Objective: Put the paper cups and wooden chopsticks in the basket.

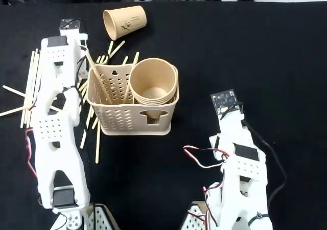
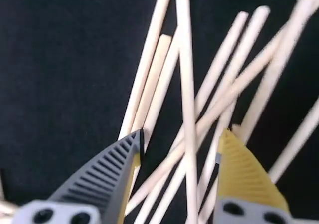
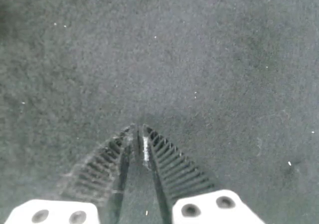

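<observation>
Left gripper (image 2: 183, 134): jaws wide open, straddling loose chopsticks (image 2: 186, 84) left of the basket (image 1: 133, 120), apparently ready to grasp. Right gripper (image 3: 137, 130): closed, empty, idle near right. Stacked cups (image 1: 153, 82) in the basket; one cup (image 1: 124, 21) lies beyond it.

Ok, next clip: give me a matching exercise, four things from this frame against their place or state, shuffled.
Things:
1. stacked paper cups
2. single paper cup
3. left claw
4. right claw

Place or state:
A. shut, over bare black table
B. lying on its side, on the far side of the basket from the arms
C. open, over loose chopsticks
D. upright inside the basket

Pairs: 1-D, 2-B, 3-C, 4-A.
</observation>
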Tool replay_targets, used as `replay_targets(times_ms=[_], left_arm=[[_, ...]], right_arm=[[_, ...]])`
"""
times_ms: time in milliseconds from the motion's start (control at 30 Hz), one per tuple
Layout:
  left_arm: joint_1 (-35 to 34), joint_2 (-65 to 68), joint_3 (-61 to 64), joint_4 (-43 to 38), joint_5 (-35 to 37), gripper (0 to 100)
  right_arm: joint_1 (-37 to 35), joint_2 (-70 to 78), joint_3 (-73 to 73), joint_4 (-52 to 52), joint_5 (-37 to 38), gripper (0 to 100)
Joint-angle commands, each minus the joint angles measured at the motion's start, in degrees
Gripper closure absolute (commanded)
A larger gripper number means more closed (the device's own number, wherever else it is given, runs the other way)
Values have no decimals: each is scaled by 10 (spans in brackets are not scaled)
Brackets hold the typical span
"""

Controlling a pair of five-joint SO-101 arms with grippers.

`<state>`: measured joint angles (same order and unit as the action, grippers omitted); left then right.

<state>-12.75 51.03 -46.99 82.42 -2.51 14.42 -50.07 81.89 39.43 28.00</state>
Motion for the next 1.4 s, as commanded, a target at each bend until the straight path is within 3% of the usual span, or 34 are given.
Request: replay_targets(times_ms=[0, 200, 433, 600, 900, 1367], left_arm=[[3, 43, -51, 4, -4, 778], [3, 92, -117, 30, -54, 977], [15, 96, -257, 185, -76, 971], [11, 88, -272, 185, -76, 972], [9, -29, -180, 185, -73, 972], [9, -361, 145, 144, -76, 971]], right_arm=[[-6, -8, -2, -9, 5, 986], [-6, -8, -2, -9, 5, 986], [-6, -8, -2, -9, 5, 986], [-6, -8, -2, -9, 5, 986], [-6, -9, 3, -24, 5, 986], [-6, -8, 3, -24, 5, 986]])
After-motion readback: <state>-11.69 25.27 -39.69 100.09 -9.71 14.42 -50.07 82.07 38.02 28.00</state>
